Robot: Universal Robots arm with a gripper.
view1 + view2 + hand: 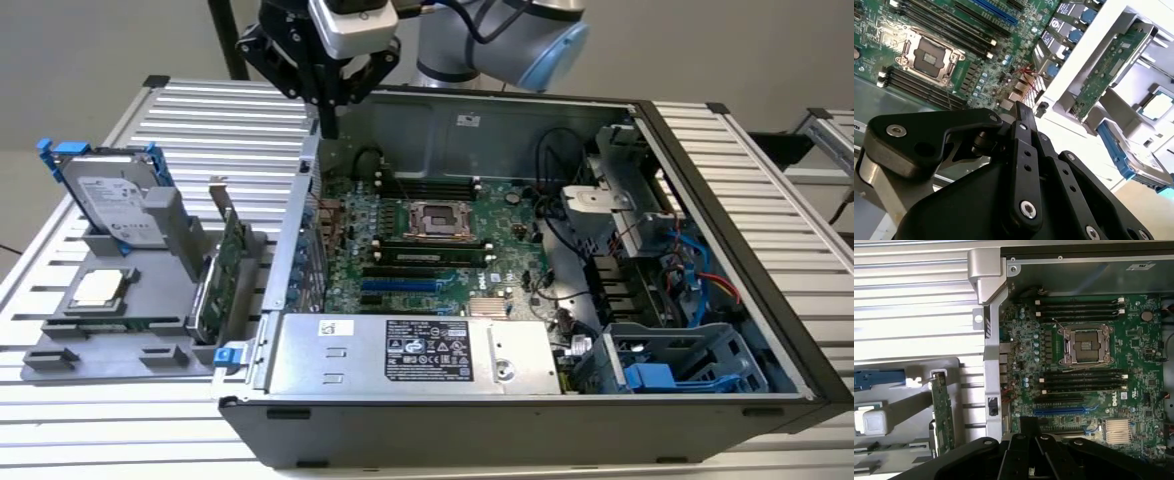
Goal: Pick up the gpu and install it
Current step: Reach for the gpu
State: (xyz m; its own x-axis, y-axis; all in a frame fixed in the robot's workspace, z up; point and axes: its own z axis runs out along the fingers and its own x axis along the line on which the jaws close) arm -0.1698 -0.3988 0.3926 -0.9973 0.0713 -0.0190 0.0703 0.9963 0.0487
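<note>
Exterior view is showing the gripper (327, 122) hanging above the rear wall of the case (534, 432), jaws seemingly pinched together, gripping nothing. The gpu (222, 268), a thin green board with a silver bracket, is standing on edge in the grey rack (60, 355) toward the exterior view's left, long axis paralleling that wall.

The robot's grey arm (527, 45) reaches in at the top of the exterior view, its black gripper (327, 125) pointing straight down, the fingers (1023, 150) pressed together and clasping nothing.
</note>
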